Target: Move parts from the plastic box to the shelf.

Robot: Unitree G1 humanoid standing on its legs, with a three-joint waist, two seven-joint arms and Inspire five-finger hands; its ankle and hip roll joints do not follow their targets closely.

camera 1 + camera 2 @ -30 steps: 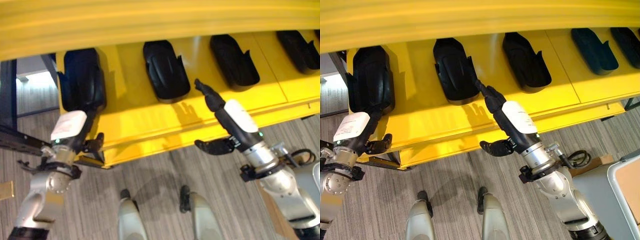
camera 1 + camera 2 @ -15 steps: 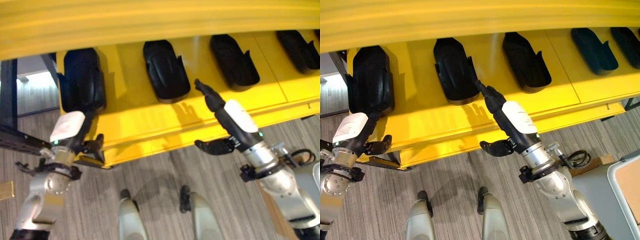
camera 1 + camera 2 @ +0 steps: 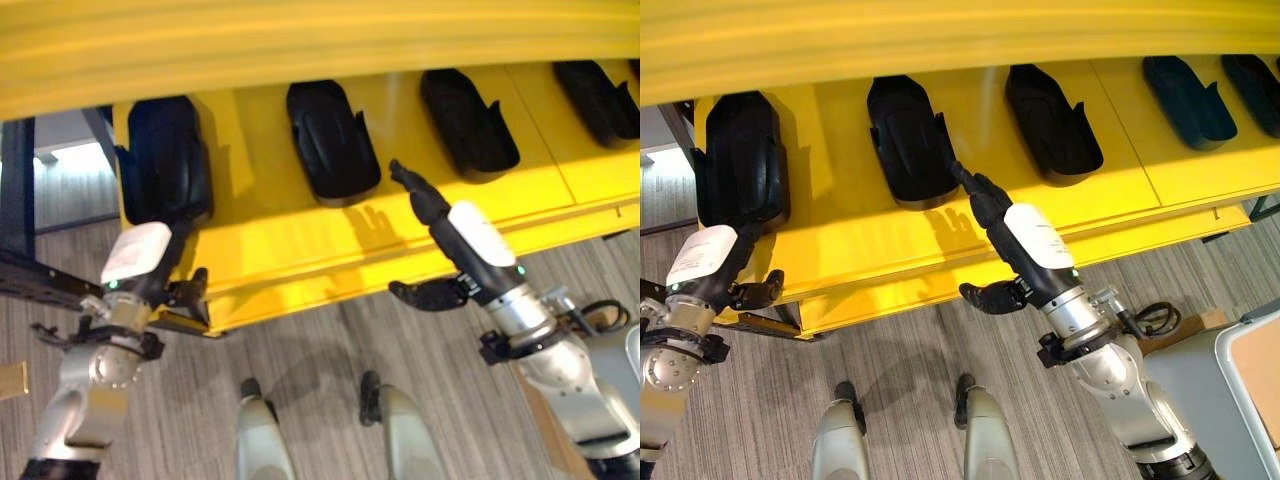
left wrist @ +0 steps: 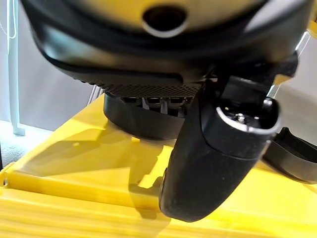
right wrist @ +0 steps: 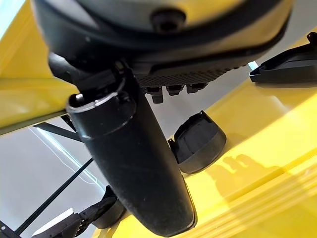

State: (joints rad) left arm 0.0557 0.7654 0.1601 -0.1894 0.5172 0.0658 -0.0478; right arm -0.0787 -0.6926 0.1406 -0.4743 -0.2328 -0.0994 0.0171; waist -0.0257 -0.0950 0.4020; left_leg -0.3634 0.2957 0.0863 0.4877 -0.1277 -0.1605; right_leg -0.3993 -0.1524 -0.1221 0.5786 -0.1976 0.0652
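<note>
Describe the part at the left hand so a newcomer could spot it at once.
Start at the yellow shelf with its row of black parts. Go to the shelf's left end, where the left hand reaches up. The part there is the end one, its near end set back from the front edge, much like its neighbours.

The shelf (image 3: 940,230) is showing a bright, plain yellow across its deck and front lip; the parts lying on it are reading glossy black, the leftmost part (image 3: 738,160), the second part (image 3: 905,140) and the third part (image 3: 1050,120) alike, while the far-right part (image 3: 1188,100) is looking a darker blue-black; the left hand (image 3: 750,290) and right hand (image 3: 985,200) are showing dark, each backed by a white cover; the floor (image 3: 910,350) is showing grey with fine streaked lines.
</note>
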